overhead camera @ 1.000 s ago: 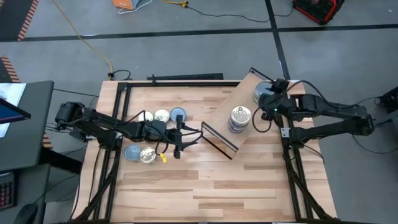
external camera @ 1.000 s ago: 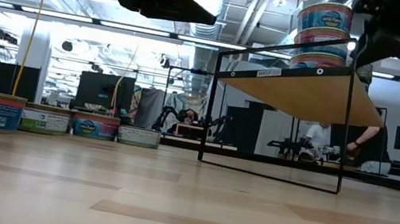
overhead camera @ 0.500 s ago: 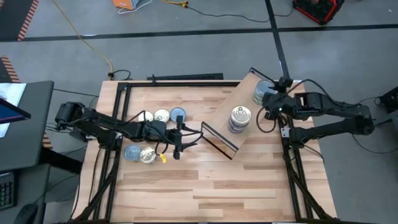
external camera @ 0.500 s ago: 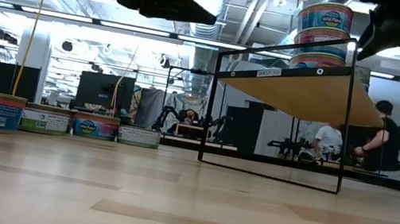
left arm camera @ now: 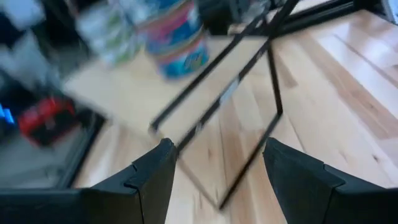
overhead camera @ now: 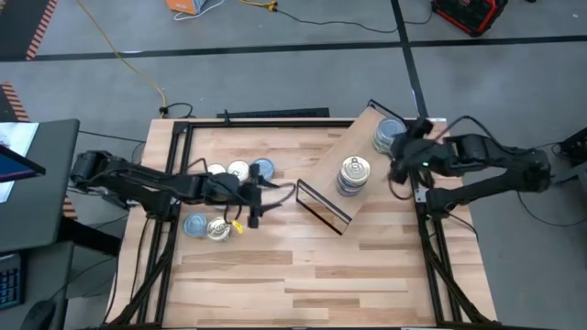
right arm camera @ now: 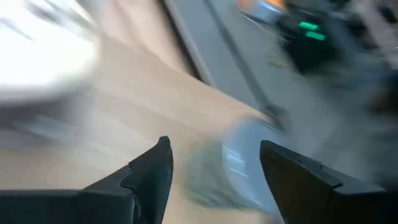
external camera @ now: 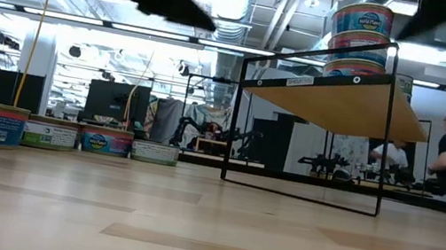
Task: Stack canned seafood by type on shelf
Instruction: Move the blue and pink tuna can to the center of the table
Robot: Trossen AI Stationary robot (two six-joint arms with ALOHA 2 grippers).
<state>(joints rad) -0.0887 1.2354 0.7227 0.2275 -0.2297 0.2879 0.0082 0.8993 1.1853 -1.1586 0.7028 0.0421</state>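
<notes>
The shelf (overhead camera: 341,145) is a light wood board on a thin black frame, standing slantwise on the table's right half. On it stand a stack of gold-lidded tins (overhead camera: 353,174) and, nearer the far right corner, a stack of light blue-lidded tins (overhead camera: 386,136). Loose tins rest flat on the table's left side: three in a far row (overhead camera: 238,170) and two nearer (overhead camera: 206,226). My left gripper (overhead camera: 254,203) hovers open and empty above the table between these tins and the shelf. My right gripper (overhead camera: 401,165) is open and empty, raised beside the blue-lidded tins.
The shelf's black frame legs (external camera: 301,196) stand on the table, with open space under the board (external camera: 343,104). The near half of the tabletop (overhead camera: 303,275) is bare wood. In the low view the loose tins (external camera: 51,134) line the left side. People show in the room behind.
My right gripper has risen away from the blue-lidded tins, out of the top of the low view. My left gripper has drawn back toward the table's left edge, away from the shelf. No tin has moved.
</notes>
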